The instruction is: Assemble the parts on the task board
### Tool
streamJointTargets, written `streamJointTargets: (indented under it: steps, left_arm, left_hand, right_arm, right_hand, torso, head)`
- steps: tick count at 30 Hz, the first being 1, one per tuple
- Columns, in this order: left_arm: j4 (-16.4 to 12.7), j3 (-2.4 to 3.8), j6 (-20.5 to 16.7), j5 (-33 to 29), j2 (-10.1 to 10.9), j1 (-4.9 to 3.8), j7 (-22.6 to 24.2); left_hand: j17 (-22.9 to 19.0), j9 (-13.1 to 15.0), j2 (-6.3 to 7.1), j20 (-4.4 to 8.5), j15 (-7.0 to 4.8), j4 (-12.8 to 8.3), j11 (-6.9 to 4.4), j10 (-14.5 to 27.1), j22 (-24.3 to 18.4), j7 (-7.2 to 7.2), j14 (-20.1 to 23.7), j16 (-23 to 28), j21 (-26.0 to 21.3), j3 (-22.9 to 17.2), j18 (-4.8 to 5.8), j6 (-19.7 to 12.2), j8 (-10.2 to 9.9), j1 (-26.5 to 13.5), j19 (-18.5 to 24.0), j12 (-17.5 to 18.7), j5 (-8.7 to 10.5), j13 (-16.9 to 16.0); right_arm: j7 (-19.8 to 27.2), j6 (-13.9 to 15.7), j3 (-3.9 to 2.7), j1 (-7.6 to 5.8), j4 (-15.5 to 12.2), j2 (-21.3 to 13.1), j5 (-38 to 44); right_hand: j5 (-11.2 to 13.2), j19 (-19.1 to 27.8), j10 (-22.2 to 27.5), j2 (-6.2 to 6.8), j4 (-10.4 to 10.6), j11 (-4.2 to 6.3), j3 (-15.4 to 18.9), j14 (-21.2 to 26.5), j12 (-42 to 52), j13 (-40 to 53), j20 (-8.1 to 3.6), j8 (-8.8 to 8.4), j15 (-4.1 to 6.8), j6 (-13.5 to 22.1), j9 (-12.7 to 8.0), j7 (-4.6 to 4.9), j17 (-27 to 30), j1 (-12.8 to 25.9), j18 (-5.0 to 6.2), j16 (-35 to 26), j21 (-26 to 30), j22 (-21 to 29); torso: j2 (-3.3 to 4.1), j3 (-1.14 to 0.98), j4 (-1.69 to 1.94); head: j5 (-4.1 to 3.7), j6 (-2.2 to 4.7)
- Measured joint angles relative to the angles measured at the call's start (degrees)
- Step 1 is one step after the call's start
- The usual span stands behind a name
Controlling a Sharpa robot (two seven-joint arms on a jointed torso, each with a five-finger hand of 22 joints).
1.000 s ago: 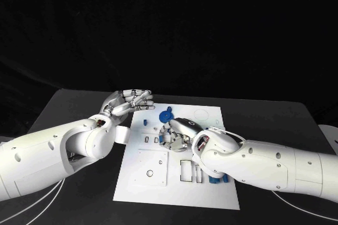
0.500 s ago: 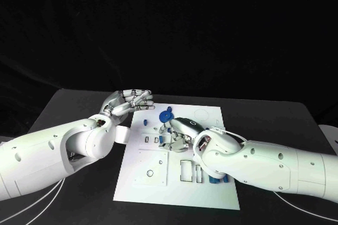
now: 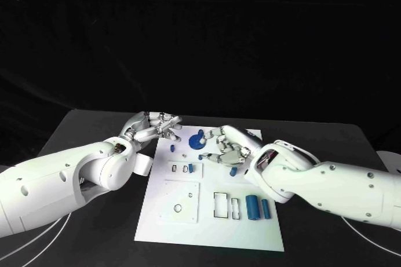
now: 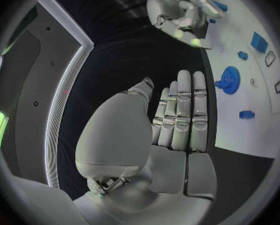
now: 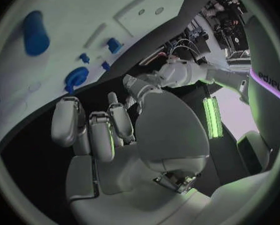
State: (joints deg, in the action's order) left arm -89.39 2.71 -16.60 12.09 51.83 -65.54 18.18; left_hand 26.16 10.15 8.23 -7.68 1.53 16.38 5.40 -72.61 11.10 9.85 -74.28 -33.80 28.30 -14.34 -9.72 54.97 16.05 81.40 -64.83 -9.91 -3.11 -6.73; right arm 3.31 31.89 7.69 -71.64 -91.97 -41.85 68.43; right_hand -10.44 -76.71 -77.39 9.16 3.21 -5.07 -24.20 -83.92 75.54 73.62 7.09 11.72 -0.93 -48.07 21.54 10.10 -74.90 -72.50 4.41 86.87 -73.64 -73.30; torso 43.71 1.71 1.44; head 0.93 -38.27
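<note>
Right hand [image 3: 227,146] hovers over the far half of the board [image 3: 217,232], fingers curled in. Can't see anything in it; the right wrist view shows the fingers [image 5: 89,130] bent with nothing between them, so I read it as closed on nothing.

Left hand [image 3: 155,127] sits at the board's far-left corner, just off its left edge. Its wrist view shows the fingers [image 4: 184,110] straight and side by side, palm bare, holding nothing.

Key relation: the gear [image 3: 197,141] lies just left of the right hand, between the two hands, near the board's far edge. Looks about equally close to both, right hand slightly above it. No long axis, it's round.

Small peg [image 3: 233,171] lies just nearer than the right hand, towards the board's middle, long axis roughly along the board's length. Right hand is clearly the nearer one for it.

Two cylinders [image 3: 252,206] lie side by side by the board's right edge, near half, long axes along the board's length. Well clear of both hands.

Containers: rectangular slots [image 3: 221,204] just left of the cylinders look empty. Small blue piece [image 3: 191,169] stands by the little slots left of centre; can't tell whether it's seated.

My guess: next grab is the gear or the peg, by the right hand.
</note>
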Motion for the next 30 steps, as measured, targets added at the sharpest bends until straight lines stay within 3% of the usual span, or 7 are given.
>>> streamJointTargets:
  steps: [3, 6, 10, 14, 23, 27, 30]
  left_arm:
    - [0.84, 0.00, 1.60, 4.40, -0.05, -0.26, -3.83]
    - [1.73, 0.00, 3.97, 8.64, -0.36, -0.83, -8.81]
    - [2.72, -0.01, 8.52, 14.17, -1.44, -2.15, -16.38]
    - [4.03, -0.02, 14.05, 20.27, -3.16, -4.02, -24.42]
    - [7.00, -0.89, 22.02, 30.31, -7.04, -7.15, -37.12]
    - [7.70, -1.11, 24.10, 34.72, -9.05, -7.98, -40.65]
    - [8.29, -1.24, 25.57, 37.97, -10.32, -8.45, -42.59]
  left_hand:
    - [7.98, 1.31, -0.23, 1.65, -1.56, 0.14, -1.71, -3.40, 3.28, -1.72, -1.66, -11.68, 5.67, 1.06, -0.01, 1.49, 1.98, -1.35, -2.48, -5.75, 0.00, -4.02]
    - [22.90, 2.33, -0.93, 2.76, -2.46, 0.08, -2.48, -4.10, 6.00, -2.41, -4.92, -26.57, 10.16, 1.94, 0.00, 1.58, 3.11, -3.09, -3.59, -10.93, -0.06, -7.96]
    - [37.75, 3.50, -2.90, 3.58, -2.51, -0.09, -2.54, 1.36, 9.38, -2.06, -8.83, -39.16, 15.77, 2.09, 0.00, -1.85, 4.09, -5.07, -5.41, -17.80, 0.12, -14.06]
    - [47.29, 6.31, -3.78, 3.48, -2.54, 0.22, -2.66, 7.04, 12.29, -2.16, -9.47, -46.10, 20.40, 2.40, -0.01, -3.76, 8.27, -6.40, -4.66, -27.88, 0.12, -21.65]
    - [48.79, 9.62, -5.70, 4.14, -3.38, 0.33, -3.44, 7.02, 19.45, -3.35, -9.65, -49.08, 27.75, 2.68, -0.02, -3.42, 13.94, -10.26, -5.33, -36.39, 0.12, -27.02]
    - [48.79, 13.15, -5.76, 5.21, -4.45, 0.44, -4.98, 3.96, 28.64, -4.89, -9.68, -50.02, 34.56, 6.96, 0.50, -2.75, 19.28, -17.78, -7.50, -46.02, 0.12, -36.09]
    - [48.79, 15.34, -6.42, 5.67, -4.73, 0.46, -5.22, 3.80, 33.93, -5.58, -9.74, -50.30, 38.35, 8.68, 1.36, -3.91, 21.94, -18.68, -9.18, -48.66, 0.12, -38.39]
  right_arm:
    - [2.91, -0.10, -0.10, -1.90, 0.12, -2.37, -5.43]
    - [4.88, -0.37, -0.24, -3.57, 0.69, -4.81, -10.17]
    - [6.31, -0.78, -0.34, -4.70, 1.79, -7.30, -14.80]
    - [7.11, -1.19, -0.46, -5.32, 2.81, -9.06, -17.91]
    - [7.96, -1.64, -0.47, -5.60, 3.15, -10.88, -20.90]
    - [8.28, -1.64, -0.47, -5.64, 3.07, -11.33, -21.51]
    - [8.40, -1.64, -0.47, -5.65, 3.05, -11.54, -21.75]
  right_hand:
    - [0.00, 0.00, 0.12, 0.00, 0.00, -0.05, 0.00, 0.00, -0.12, -0.20, 0.00, 0.00, 0.00, 0.00, 0.00, 0.00, 0.00, 0.00, 0.00, 0.00, 0.11, 0.12]
    - [-0.36, 0.00, 0.12, -0.01, 0.23, -0.05, 0.16, 0.00, -0.12, -0.20, 0.00, 0.46, 0.00, -0.56, 0.07, -0.14, 0.00, 0.01, 0.00, 0.00, 0.11, 0.05]
    - [-0.75, 0.00, 0.12, -0.01, 0.44, -0.05, 0.08, 0.00, -0.12, -0.20, 0.00, 0.46, 0.00, -0.57, 0.07, -0.16, 0.00, 0.01, 0.00, 0.00, 0.11, 0.01]
    - [-0.76, 0.00, 0.12, -0.01, 0.44, -0.05, 0.08, 0.00, -0.12, -0.20, 0.00, 0.46, 0.00, -0.56, 0.07, -0.16, 0.00, 0.01, 0.00, 0.00, 0.11, 0.01]
    - [-1.41, 0.00, 0.11, -0.01, 0.44, -0.05, 0.08, 0.00, -0.11, -0.20, 0.00, 0.70, 0.00, -0.76, 0.13, -0.37, -0.04, 0.01, 0.00, 0.00, 0.11, -0.16]
    - [-1.74, 0.00, 0.11, -0.01, 0.44, -0.05, 0.08, 0.00, -0.11, -0.20, 0.00, 0.91, 0.00, -0.76, 0.13, -0.37, -0.04, 0.01, 0.00, 0.00, 0.11, -0.25]
    - [-1.74, 0.00, 0.11, -0.01, 0.44, -0.05, 0.08, 0.00, -0.11, -0.20, 0.00, 0.91, 0.00, -0.76, 0.13, -0.37, -0.04, 0.01, 0.00, 0.00, 0.11, -0.25]
  torso:
    - [-0.35, -0.11, -0.16]
    - [-0.76, -0.25, -0.41]
    - [-1.29, -0.40, -0.62]
    - [-1.74, -0.59, -0.79]
    - [-2.43, -0.99, -0.92]
    - [-2.57, -1.09, -0.95]
    - [-2.59, -1.13, -0.97]
  head:
    - [0.25, -0.07]
    - [0.36, -0.15]
    - [0.61, -0.42]
    - [1.04, -0.71]
    - [1.43, -1.40]
    - [1.49, -1.61]
    - [1.50, -1.69]
